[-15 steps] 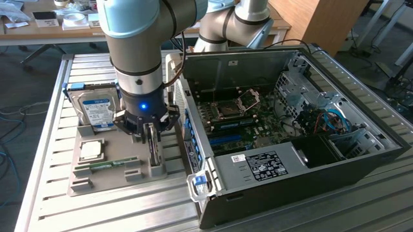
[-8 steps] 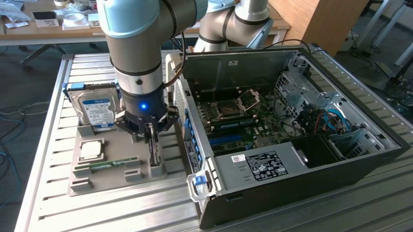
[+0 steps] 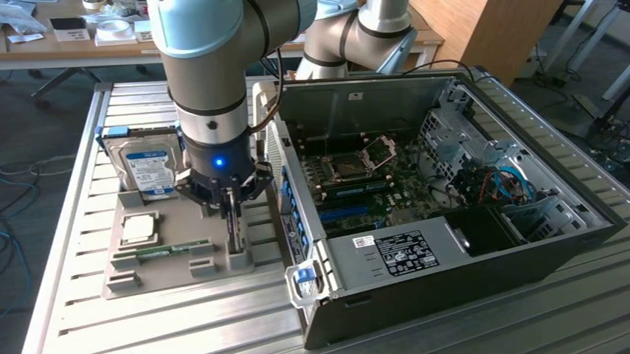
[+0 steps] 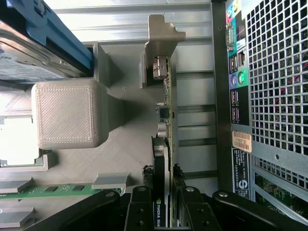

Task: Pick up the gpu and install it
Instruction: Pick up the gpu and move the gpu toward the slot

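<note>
On the exterior view's left you see a metal table (image 3: 69, 221) with a gray tray (image 3: 147, 284) on it. At the tray's far left corner a silver hard drive (image 3: 147, 168) stands up. Its blue and white label is too small to read. In front of it lie a square silver chip (image 3: 138, 228) and a thin green memory stick (image 3: 162, 251).

Next comes the gpu (image 3: 234, 232). It stands on its long edge in a slot at the tray's right side. Your pincer (image 3: 229, 200) is right on top of it, with a blue light (image 3: 218, 161) glowing on the wrist above. In the wrist view the pincer is almost shut. Its two black fingers (image 4: 140, 209) squeeze the card's top edge from both sides. The card sits in its slot, with its metal end piece (image 4: 161, 38) at the far end. Between the fingers you can read "NVIDIA" in white.

A chunky gray block (image 4: 65, 113) of the tray stands on one side of the card. The back of the computer box (image 3: 551, 243), with its sockets (image 4: 236, 91), is close on the other side.

On the exterior view's right the box lies open, and you can see the green board (image 3: 364, 184) inside. Its white sticker (image 3: 399, 252) cannot be read.
</note>
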You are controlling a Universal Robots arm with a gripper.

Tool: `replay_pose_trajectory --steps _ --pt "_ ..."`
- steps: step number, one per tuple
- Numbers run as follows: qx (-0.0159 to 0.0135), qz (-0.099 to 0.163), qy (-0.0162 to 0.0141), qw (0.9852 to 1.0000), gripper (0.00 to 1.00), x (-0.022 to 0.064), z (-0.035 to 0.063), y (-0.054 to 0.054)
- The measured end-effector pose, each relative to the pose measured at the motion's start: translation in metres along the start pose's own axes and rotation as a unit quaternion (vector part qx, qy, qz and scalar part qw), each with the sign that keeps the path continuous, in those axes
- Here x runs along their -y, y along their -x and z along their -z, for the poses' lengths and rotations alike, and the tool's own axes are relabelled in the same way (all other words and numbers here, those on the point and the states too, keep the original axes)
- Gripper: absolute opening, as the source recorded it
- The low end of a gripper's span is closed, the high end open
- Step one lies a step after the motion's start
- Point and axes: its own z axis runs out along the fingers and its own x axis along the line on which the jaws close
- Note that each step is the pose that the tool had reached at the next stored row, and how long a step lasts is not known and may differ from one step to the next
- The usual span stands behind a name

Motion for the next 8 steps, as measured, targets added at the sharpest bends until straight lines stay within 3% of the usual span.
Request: replay_pose_trajectory --steps 8 --pt "-0.0001 0.002 0.0001 1.0 0.27 0.0 0.0 0.0"
